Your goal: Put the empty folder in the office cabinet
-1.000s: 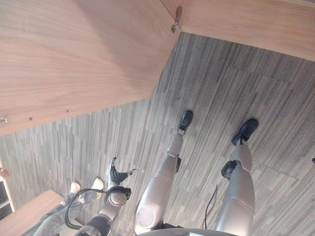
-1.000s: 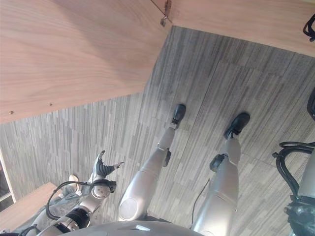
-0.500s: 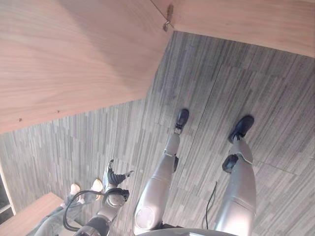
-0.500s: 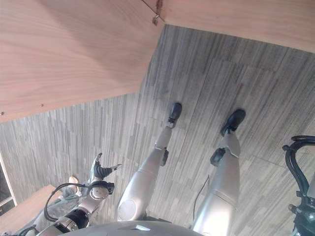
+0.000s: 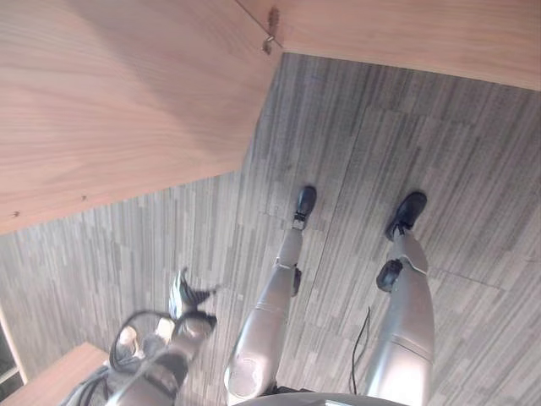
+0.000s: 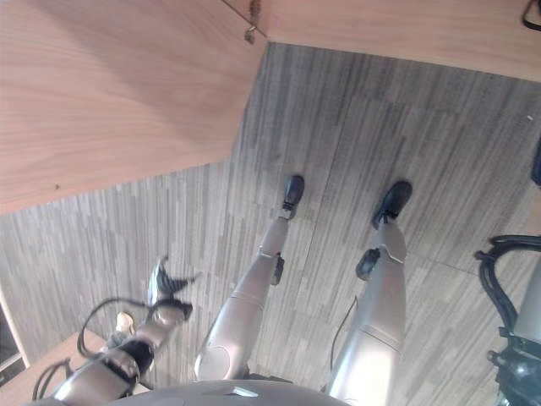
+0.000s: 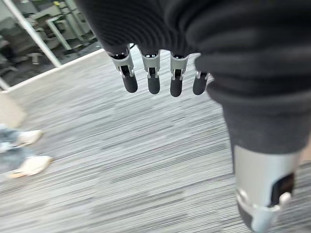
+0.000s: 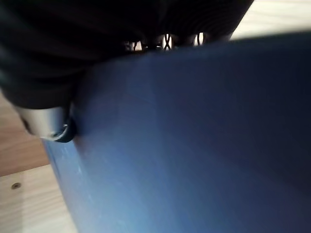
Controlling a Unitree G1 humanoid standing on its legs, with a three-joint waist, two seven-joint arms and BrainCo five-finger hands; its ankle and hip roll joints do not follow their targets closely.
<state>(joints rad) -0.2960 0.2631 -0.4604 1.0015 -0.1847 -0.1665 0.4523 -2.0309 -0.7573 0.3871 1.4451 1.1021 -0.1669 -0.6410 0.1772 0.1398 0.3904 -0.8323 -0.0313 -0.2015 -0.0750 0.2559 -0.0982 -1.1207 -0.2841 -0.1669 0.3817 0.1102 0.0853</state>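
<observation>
A blue folder (image 8: 194,145) stands right in front of the right wrist camera. My right hand (image 8: 46,119) is shut on it, its thumb lying on the near face and its fingers (image 8: 166,41) curled behind the top edge. Pale wood of the cabinet (image 8: 24,204) shows behind the folder. In the eye views the cabinet's wooden panel (image 5: 127,101) fills the upper left, and a second panel (image 5: 406,34) meets it at a metal hinge (image 5: 270,39). My left hand (image 5: 188,298) hangs low at the left, open, its fingers (image 7: 153,77) straight above the carpet.
Grey striped carpet (image 5: 406,135) covers the floor below the panels. A person's light shoes (image 7: 30,165) stand on the carpet close to my left hand, one shoe (image 6: 124,323) seen at the lower left. A wooden corner (image 5: 46,381) juts in at the bottom left.
The whole picture has slid leftward, so the camera has moved. My left hand has dipped a little, staying open.
</observation>
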